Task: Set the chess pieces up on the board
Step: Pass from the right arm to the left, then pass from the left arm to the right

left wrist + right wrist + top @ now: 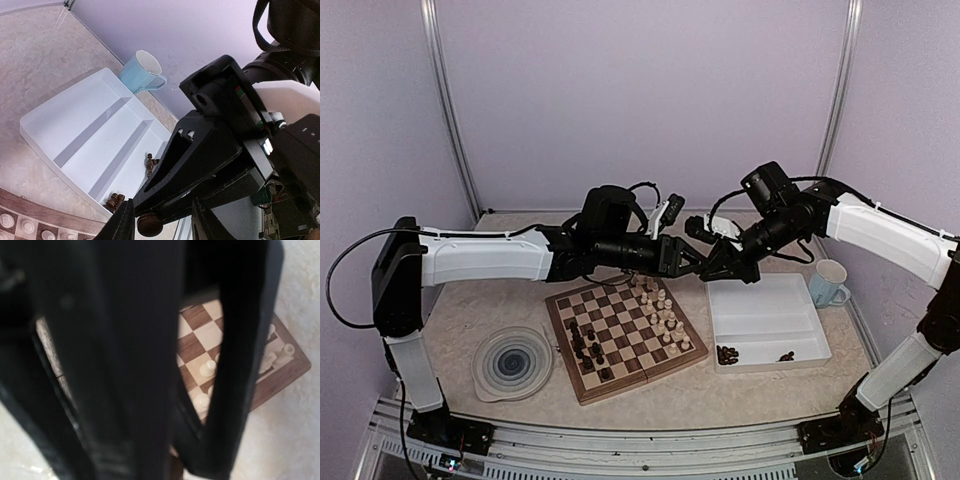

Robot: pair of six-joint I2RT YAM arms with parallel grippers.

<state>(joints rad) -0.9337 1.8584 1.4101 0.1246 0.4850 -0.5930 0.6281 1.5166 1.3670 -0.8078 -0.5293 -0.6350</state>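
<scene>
Chess pieces [660,310] are only partly set out: cream ones cluster along the right-hand side of the board [642,372] and dark ones [585,345] stand loosely on its left half. A few more dark ones [727,353] lie in the near compartment of the white tray [770,300] just beside the board. I have both arms reaching in over the board's far right corner, tips nearly touching, which I read as a handover, since the tray lies on the right arm's side and the dark pieces stand on the left arm's. In the left wrist view the left gripper [162,225] has its fingers [122,225] spread, with a single dark piece [149,225] sitting in the gap, close to one finger and clear of the other. The black wedge of the right gripper [708,268] comes down right onto that piece, so I judge it is the one carrying it, with its jaws closed on it, though the right wrist view is mostly blurred black. Closing the left fingers before the right lets go seems the delicate part.
</scene>
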